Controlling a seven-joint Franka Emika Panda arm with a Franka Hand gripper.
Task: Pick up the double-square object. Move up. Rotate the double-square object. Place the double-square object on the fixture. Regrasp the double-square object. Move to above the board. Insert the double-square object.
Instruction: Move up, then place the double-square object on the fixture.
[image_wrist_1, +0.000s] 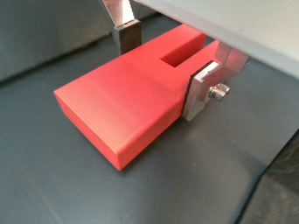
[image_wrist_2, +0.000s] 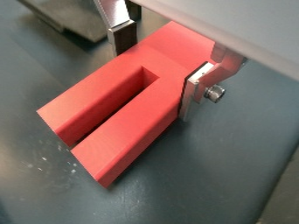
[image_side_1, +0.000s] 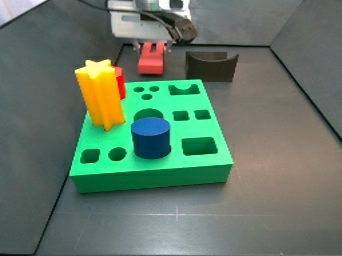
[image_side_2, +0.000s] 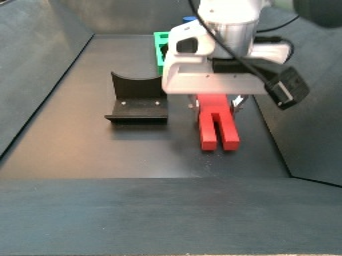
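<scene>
The double-square object (image_wrist_1: 117, 105) is a long red block lying flat on the dark floor, its slotted end (image_wrist_2: 93, 92) split into two legs. My gripper (image_wrist_1: 163, 72) straddles its solid end, one finger (image_wrist_1: 126, 37) against one side and the other finger (image_wrist_2: 197, 92) flush on the opposite side. In a side view the block (image_side_2: 214, 130) sticks out below the gripper (image_side_2: 214, 98), to the right of the fixture (image_side_2: 136, 100). In the other side view block and gripper sit behind the green board (image_side_1: 201, 170), beside the dark fixture (image_side_1: 211, 65).
On the board stand a yellow star prism (image_side_1: 99, 95) and a blue cylinder (image_side_1: 150, 138). Another red piece (image_side_1: 120, 82) shows behind the star. Dark walls enclose the floor on both sides.
</scene>
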